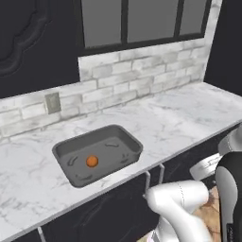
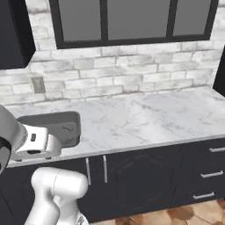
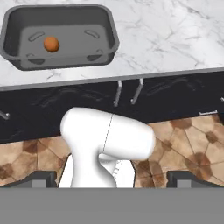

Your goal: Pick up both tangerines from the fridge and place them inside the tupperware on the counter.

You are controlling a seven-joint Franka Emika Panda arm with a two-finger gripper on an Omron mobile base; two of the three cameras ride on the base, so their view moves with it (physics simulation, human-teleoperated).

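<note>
One orange tangerine [image 1: 92, 161] [image 3: 51, 44] lies on the floor of the dark grey tupperware [image 1: 64, 150] [image 3: 111, 30], slightly left of its middle. The tupperware [image 2: 72, 127] stands on the white marble counter [image 1: 179, 118] [image 2: 145, 118] [image 3: 175, 39] near its front edge. My gripper [image 3: 113, 178] hangs back from the counter, above the floor, looking down at the tupperware from the front. Its two dark fingertips [image 3: 41, 178] stand far apart, open, with nothing between them. The fridge is out of view.
Dark cabinet fronts with silver handles [image 3: 138, 89] [image 2: 104, 168] run below the counter; drawers [image 2: 211, 173] sit at the right. A brick backsplash [image 1: 142, 78] with a wall outlet [image 1: 53, 102] and a window [image 2: 132, 19] back the counter. Brown tiled floor [image 3: 188, 140] lies below.
</note>
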